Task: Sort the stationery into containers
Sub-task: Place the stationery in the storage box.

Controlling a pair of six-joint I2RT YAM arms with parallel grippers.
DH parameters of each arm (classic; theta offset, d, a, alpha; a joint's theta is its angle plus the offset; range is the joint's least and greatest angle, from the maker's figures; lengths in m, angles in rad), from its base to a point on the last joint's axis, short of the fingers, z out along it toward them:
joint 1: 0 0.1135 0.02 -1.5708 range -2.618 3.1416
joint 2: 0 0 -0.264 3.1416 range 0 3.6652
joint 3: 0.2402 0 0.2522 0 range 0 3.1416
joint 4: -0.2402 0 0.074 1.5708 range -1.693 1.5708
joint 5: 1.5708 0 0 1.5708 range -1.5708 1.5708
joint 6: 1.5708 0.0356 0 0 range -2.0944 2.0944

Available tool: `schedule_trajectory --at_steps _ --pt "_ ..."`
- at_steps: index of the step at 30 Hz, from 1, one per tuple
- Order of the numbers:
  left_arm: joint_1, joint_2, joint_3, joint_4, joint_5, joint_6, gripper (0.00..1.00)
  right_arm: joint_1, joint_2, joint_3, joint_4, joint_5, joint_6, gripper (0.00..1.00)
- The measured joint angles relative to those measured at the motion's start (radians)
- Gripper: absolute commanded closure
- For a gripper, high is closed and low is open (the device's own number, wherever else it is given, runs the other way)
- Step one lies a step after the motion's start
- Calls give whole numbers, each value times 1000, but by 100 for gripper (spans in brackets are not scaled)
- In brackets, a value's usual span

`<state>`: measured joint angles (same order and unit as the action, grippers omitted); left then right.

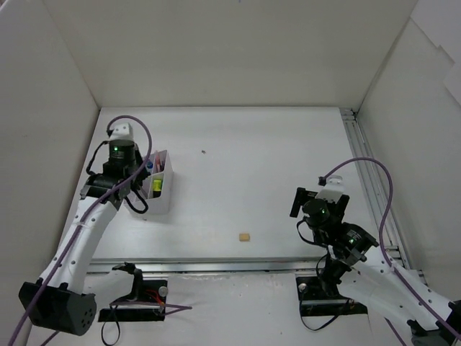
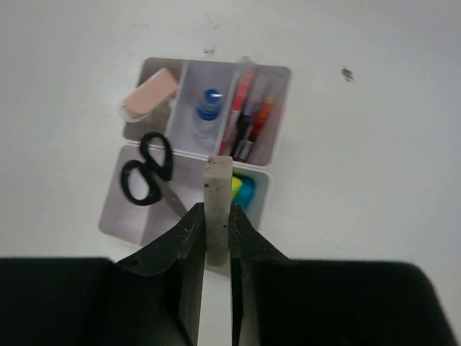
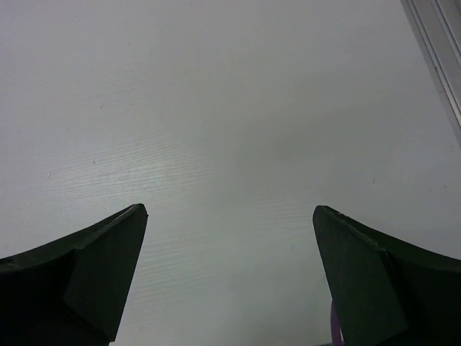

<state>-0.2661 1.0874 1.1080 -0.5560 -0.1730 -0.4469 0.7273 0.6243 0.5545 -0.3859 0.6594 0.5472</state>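
Blur keeps me from naming the blue-capped thing between the correction tape and the pens in the divided white box. The beige eraser clamped in my left jaws over that box hides part of the highlighters beside the scissors, its own lower end lost between the jaws. My right jaws stand wide apart over the white desk, shut in by white walls with a metal rail along its right edge; a second eraser lies loose near the front.

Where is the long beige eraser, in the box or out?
Out. The left gripper pinches the eraser above the divided box, not inside any compartment.
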Motion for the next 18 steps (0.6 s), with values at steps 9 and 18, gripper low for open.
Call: schedule_trajectory --at_steps 9,18 --pt "404 -3 -130 -4 54 13 100 0 115 40 10 14 -62 2" --pt "496 94 -223 89 234 55 100 0 178 56 23 14 -85 2"
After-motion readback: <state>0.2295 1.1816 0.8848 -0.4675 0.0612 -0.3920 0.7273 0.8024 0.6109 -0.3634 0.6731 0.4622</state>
